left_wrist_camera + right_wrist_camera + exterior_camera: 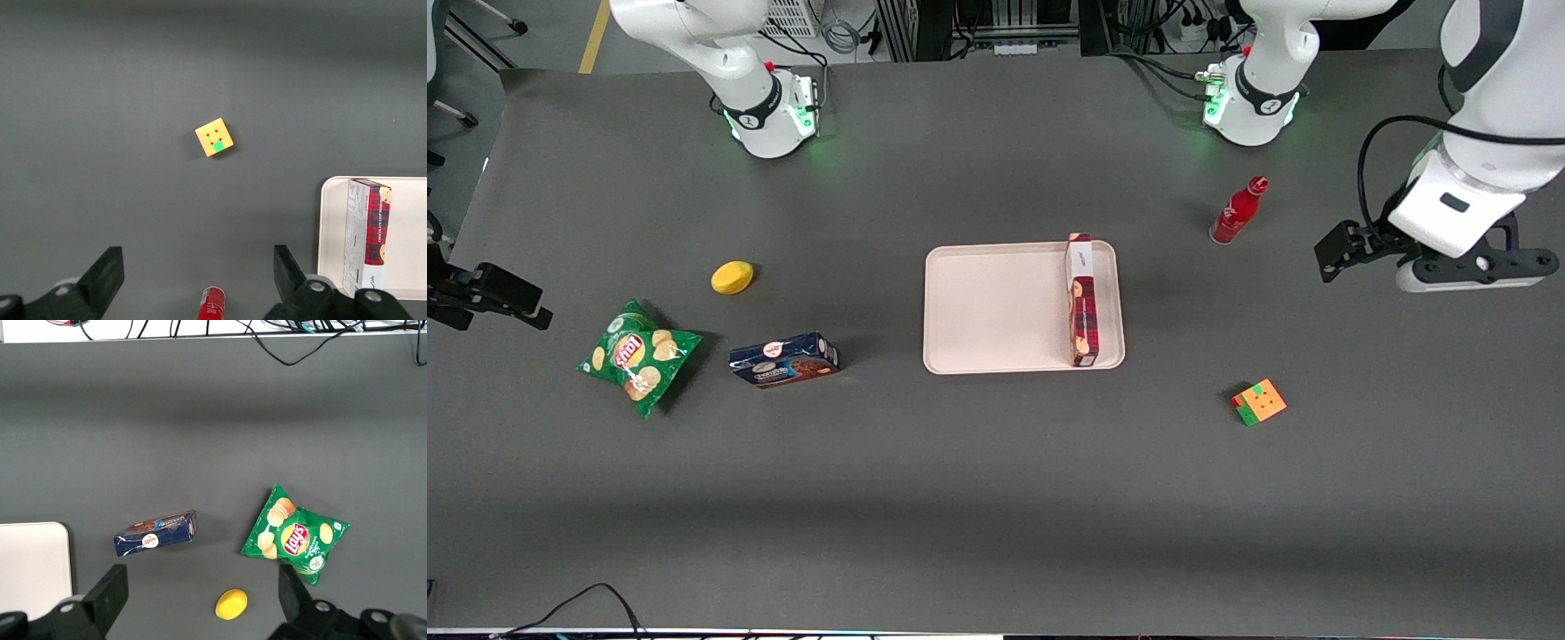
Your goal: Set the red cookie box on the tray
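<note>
Taking the large flat pale beige tray [996, 311] with its rounded corners and low rim as the landmark, the crinkled green chip bag [638, 356] lies farthest from it, toward the parked arm's end of the dark grey table [960, 498]. Closer to the tray, a small yellow lemon-shaped object [732, 277] sits well apart from it, and the short dark-blue cardboard cookie box [783, 360] lies nearer still, level with the tray's edge closest to the front camera.

The long, slim dark-red tartan cookie box [1081, 298] stands on its narrow side on the tray, along the tray's edge toward the working arm's end. It spans almost the whole tray, from the rim farthest from the front camera to the rim nearest it, with the white label end farthest from the camera.

Off the tray toward the working arm's end, a red plastic bottle [1238, 212] stands upright, farther from the front camera than the tray. A small cube with orange, green and red faces [1259, 403] rests nearer the camera than the tray.

Farther from the tray, the left arm's black two-finger gripper [1334, 253] hangs above bare table, well apart from the red box. In the left wrist view its fingers [287, 267] are spread wide with nothing between them.
</note>
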You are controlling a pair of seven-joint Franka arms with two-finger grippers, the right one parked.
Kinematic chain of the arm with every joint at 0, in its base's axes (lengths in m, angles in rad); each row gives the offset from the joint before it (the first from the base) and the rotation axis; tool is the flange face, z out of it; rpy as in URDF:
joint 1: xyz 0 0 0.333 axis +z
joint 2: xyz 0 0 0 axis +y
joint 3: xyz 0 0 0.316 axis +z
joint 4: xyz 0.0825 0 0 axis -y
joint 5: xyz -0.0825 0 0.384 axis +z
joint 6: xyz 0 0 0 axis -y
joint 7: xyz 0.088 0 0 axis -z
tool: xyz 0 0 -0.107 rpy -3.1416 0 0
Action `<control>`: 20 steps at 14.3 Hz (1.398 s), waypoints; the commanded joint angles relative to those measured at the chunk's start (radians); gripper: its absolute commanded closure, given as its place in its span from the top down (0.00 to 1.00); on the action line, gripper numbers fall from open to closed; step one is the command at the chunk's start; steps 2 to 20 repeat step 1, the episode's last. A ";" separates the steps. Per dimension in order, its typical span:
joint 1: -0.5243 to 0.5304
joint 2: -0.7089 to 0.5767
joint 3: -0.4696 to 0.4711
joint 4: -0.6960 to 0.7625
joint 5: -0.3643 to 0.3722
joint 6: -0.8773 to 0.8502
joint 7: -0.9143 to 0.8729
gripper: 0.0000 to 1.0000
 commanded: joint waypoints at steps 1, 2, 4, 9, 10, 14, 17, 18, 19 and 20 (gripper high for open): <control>-0.012 0.016 0.012 0.035 -0.011 -0.008 0.020 1.00; -0.012 0.016 0.012 0.035 -0.011 -0.008 0.020 1.00; -0.012 0.016 0.012 0.035 -0.011 -0.008 0.020 1.00; -0.012 0.016 0.012 0.035 -0.011 -0.008 0.020 1.00; -0.012 0.016 0.012 0.035 -0.011 -0.008 0.020 1.00; -0.012 0.016 0.012 0.035 -0.011 -0.008 0.020 1.00; -0.012 0.016 0.012 0.035 -0.011 -0.008 0.020 1.00; -0.012 0.016 0.012 0.035 -0.011 -0.008 0.020 1.00; -0.012 0.016 0.012 0.035 -0.011 -0.008 0.020 1.00; -0.012 0.016 0.012 0.035 -0.011 -0.008 0.020 1.00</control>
